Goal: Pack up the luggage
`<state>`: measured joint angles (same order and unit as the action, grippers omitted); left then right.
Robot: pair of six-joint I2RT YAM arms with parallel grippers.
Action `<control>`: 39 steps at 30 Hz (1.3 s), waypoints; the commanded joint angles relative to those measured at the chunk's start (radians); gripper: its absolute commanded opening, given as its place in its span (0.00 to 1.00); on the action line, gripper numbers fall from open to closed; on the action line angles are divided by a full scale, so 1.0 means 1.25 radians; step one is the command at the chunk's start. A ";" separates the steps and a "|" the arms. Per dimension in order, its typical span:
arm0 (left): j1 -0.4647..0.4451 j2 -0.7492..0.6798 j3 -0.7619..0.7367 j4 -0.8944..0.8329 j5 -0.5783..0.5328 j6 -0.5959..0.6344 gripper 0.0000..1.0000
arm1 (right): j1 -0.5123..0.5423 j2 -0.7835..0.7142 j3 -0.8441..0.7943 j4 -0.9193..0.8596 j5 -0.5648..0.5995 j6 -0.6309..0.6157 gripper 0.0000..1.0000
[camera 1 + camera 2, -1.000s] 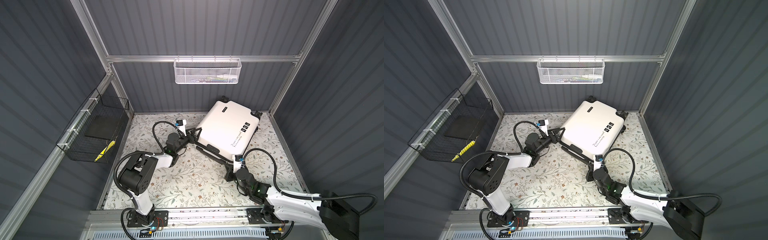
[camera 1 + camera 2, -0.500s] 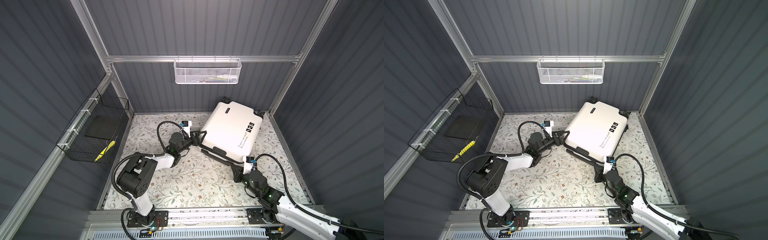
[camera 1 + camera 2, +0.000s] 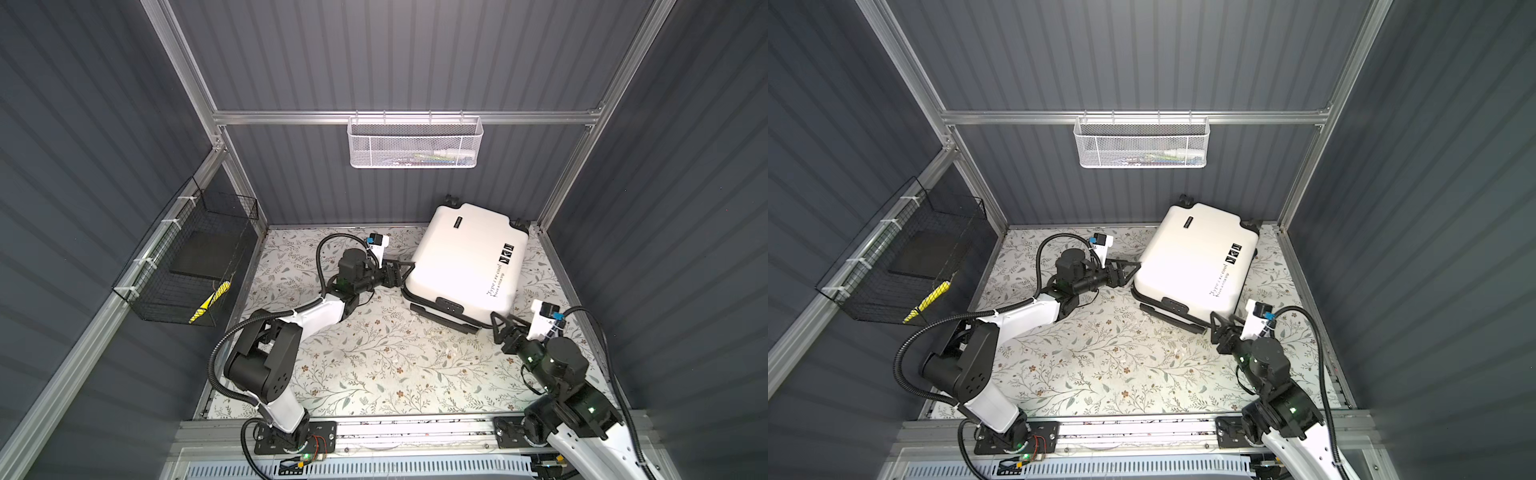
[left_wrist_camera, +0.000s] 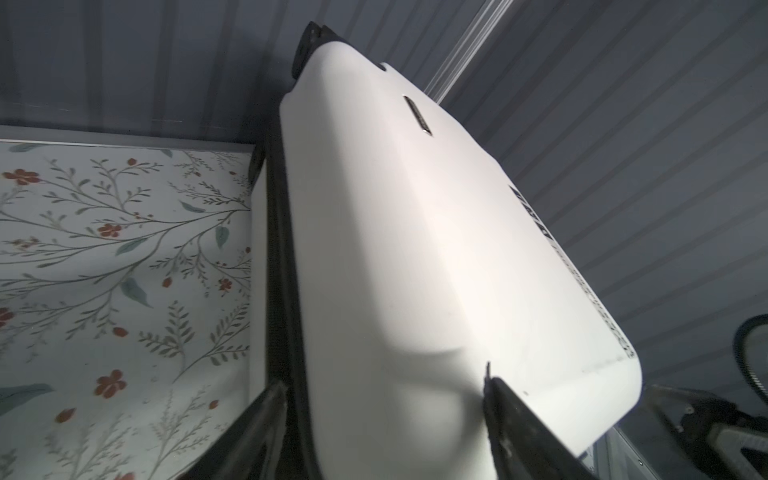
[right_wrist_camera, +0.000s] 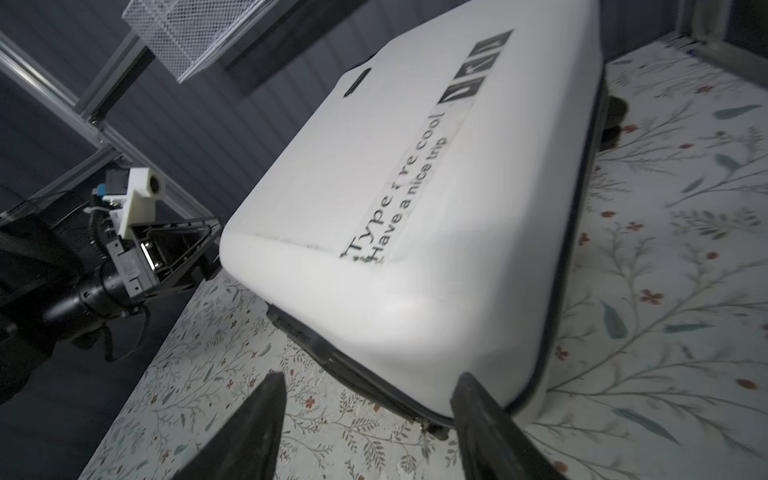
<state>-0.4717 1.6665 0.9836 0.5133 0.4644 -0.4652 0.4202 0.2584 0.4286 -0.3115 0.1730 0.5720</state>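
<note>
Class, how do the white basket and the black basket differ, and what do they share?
The white basket is fine mesh; the black basket is open wire grid. The white one hangs at the back, the black one at the left. The black one shows a yellow item; the white one's contents are unclear. Both are open-topped and hung up.

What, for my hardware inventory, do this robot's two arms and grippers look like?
Both the left arm and right arm have glossy white link shells between black joints with small green lights. A black ribbed cable loops along each. Each wrist carries a white camera mount with a blue connector. The left gripper and right gripper are black, with skeletal triangular fingers.
</note>
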 commanded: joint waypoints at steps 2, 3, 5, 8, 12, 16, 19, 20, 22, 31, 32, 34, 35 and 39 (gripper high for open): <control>0.024 0.022 0.058 -0.108 0.002 0.052 0.77 | -0.170 0.118 0.101 -0.095 -0.018 -0.021 0.67; 0.029 0.031 0.068 -0.110 0.004 0.051 0.78 | -0.236 0.158 0.124 -0.082 -0.054 -0.010 0.67; 0.037 0.049 0.085 -0.104 0.014 0.044 0.78 | -0.372 0.237 0.162 -0.045 -0.140 0.018 0.67; 0.045 0.078 0.117 -0.106 0.033 0.040 0.78 | -0.586 0.382 0.200 0.033 -0.299 0.105 0.68; 0.048 0.110 0.130 -0.055 0.073 0.026 0.78 | -0.685 0.648 0.294 0.101 -0.414 0.156 0.67; 0.048 0.135 0.105 0.077 0.135 -0.026 0.79 | -0.685 0.878 0.408 0.135 -0.497 0.164 0.67; 0.048 0.156 0.084 0.177 0.173 -0.069 0.79 | -0.670 1.014 0.486 0.154 -0.542 0.158 0.66; 0.048 0.165 0.078 0.214 0.184 -0.087 0.79 | -0.658 1.049 0.514 0.151 -0.550 0.146 0.66; 0.048 0.183 0.064 0.285 0.200 -0.123 0.79 | -0.636 1.109 0.569 0.143 -0.575 0.122 0.66; 0.048 0.232 -0.021 0.604 0.226 -0.320 0.77 | -0.481 1.283 0.756 0.088 -0.642 0.027 0.63; 0.048 0.222 -0.042 0.624 0.225 -0.329 0.77 | -0.459 1.296 0.771 0.086 -0.643 0.020 0.63; 0.047 0.189 -0.088 0.635 0.217 -0.332 0.76 | -0.419 1.321 0.803 0.083 -0.646 0.013 0.63; 0.046 0.165 -0.114 0.636 0.211 -0.328 0.76 | -0.395 1.333 0.822 0.078 -0.645 0.010 0.63; 0.046 0.061 -0.218 0.602 0.173 -0.297 0.76 | -0.328 1.355 0.866 0.070 -0.636 0.013 0.63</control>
<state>-0.3927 1.8168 0.7597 1.2510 0.6746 -0.8497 -0.1001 1.9472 1.4799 -0.1799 -0.5037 0.6273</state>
